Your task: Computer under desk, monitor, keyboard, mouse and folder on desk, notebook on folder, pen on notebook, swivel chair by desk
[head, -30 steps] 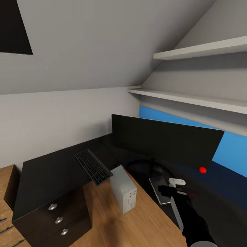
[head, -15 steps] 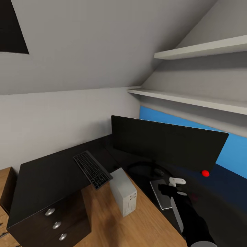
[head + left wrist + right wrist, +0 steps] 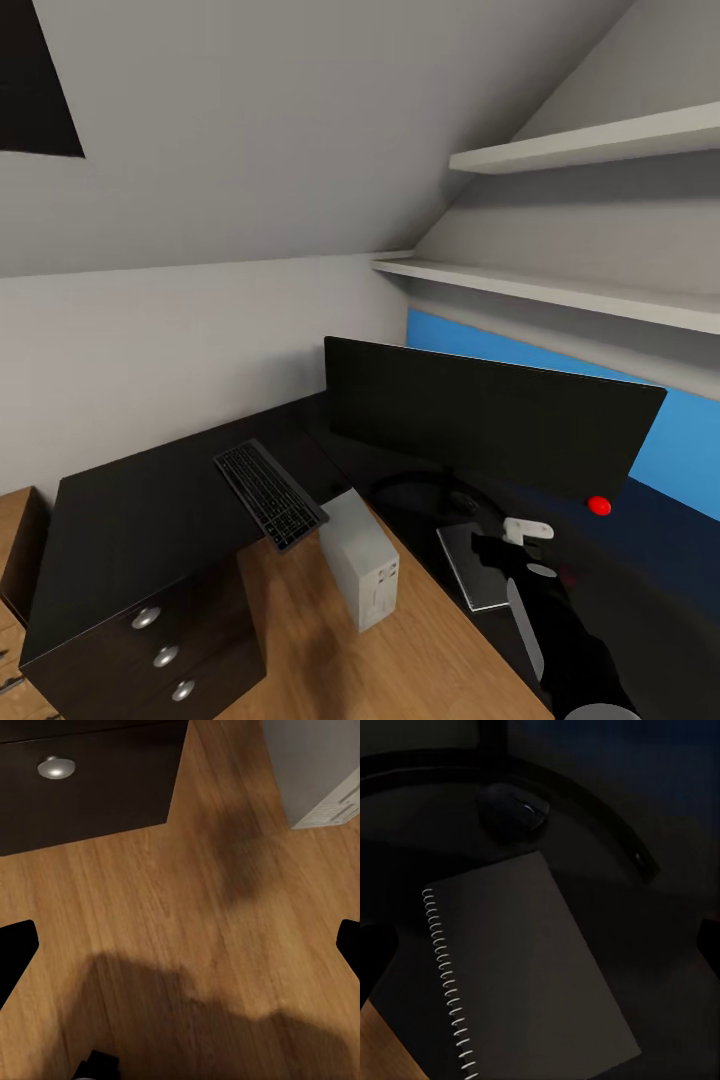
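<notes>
Notebook (image 3: pixel 529 967), a thin dark grey rectangle with a white spiral binding, lies flat on the long glossy black desk (image 3: pixel 150 500), close to its edge, just in front of the curved black stand of the wide black monitor (image 3: pixel 490 415). A small dark rounded mouse (image 3: pixel 514 810) sits just beyond it. The right gripper (image 3: pixel 512 542) hovers over the notebook with its fingers spread and nothing between them. The left gripper (image 3: pixel 180 937) is likewise open, above wooden floor beside the light grey box-shaped computer (image 3: pixel 360 570). Pinching so thin and flat a cover risks the fingers sliding off it, or shoving it into the mouse.
</notes>
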You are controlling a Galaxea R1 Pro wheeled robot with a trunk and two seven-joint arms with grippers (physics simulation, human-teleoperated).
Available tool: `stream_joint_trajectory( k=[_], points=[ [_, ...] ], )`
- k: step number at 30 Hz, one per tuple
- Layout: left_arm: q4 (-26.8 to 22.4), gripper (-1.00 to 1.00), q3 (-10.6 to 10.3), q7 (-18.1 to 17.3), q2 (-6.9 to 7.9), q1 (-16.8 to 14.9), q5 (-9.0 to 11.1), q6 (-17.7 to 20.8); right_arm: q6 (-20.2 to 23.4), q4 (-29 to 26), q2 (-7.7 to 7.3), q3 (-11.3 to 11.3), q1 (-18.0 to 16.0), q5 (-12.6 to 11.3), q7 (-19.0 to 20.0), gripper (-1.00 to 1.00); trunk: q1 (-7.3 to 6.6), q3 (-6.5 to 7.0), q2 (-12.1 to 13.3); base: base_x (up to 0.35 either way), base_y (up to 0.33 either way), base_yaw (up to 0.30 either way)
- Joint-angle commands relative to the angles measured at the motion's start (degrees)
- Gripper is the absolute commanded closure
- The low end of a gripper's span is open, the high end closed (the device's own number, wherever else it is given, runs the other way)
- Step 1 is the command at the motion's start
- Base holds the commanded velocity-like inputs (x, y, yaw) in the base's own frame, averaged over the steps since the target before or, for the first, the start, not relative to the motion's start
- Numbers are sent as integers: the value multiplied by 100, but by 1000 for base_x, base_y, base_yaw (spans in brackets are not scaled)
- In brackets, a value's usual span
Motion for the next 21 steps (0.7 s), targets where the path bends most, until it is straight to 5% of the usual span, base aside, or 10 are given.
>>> stream_joint_trajectory(
  k=[1, 9, 21],
  points=[
    [10, -100, -28, -37, 0, -6, 62, -19, 33, -2, 4, -12, -4, 39, 4, -100, 1, -8, -7, 0, 0, 0],
    [10, -100, -28, -36, 0, -6, 63, -19, 25, 100, 2, -31, -3, 39, 2, -100, 1, -8, -7, 0, 0, 0],
    [10, -100, -35, -25, 0, -6, 63, -19, 33, 114, 1, -38, -4, 31, -5, -100, 265, -224, -488, 0, 0, 0]
  ],
)
